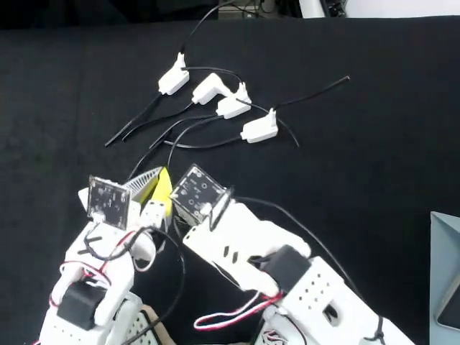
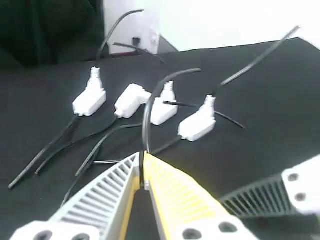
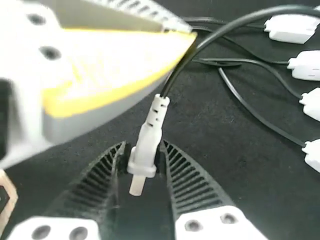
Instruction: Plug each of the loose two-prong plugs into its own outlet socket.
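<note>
fingers of right gripper (image 3: 142, 147) pinch the white two-prong plug (image 3: 149, 127); left gripper (image 2: 141, 159) clamps its thin black cable (image 2: 146, 115), probably steadying alignment.

Setting: robotics lab bench. Evidence: surface (image 1: 374, 144) covered in black cloth; left arm (image 1: 108, 277) and right arm (image 1: 237, 241), white plastic shells, mounted side by side; camera board (image 1: 108, 200) at each wrist; loose red-and-white wires (image 1: 230, 314) on their joints; plain white wall (image 2: 225, 20) behind.

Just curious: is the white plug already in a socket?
No, the white plug sits between the right claw's fingers, away from the sockets.
</note>
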`<state>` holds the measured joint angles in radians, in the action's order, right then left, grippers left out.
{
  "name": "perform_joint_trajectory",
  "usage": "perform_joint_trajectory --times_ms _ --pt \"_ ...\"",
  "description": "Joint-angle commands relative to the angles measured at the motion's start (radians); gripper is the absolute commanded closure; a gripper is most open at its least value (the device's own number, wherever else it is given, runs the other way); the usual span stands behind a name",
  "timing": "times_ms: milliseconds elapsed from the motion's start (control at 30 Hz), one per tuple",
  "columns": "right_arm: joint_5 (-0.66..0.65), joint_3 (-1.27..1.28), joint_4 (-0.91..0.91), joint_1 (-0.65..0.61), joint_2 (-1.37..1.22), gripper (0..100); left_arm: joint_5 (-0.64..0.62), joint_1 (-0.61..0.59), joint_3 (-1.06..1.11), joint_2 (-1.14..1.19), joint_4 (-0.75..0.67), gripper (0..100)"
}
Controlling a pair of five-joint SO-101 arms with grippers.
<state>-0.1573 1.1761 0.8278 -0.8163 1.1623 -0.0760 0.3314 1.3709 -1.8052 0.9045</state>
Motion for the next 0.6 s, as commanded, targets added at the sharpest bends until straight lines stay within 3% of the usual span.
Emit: perform_joint_trajectory --times_ms 0,167,400,567 --pt "0.012 -0.007 0.006 -0.006 0.059 98.7 -0.008 0.027 -0.073 -0.009 0.048 97" --pt "0.012 -0.005 0.008 -0.006 0.104 98.7 -0.008 0.022 -0.111 -0.015 0.08 97" --pt "0.012 -0.008 0.061 -0.011 0.259 98.7 -0.012 -0.142 -0.157 -0.015 0.064 97" --pt "0.012 -0.005 0.078 -0.012 0.338 98.7 -0.014 -0.143 -0.165 -0.015 0.064 97"
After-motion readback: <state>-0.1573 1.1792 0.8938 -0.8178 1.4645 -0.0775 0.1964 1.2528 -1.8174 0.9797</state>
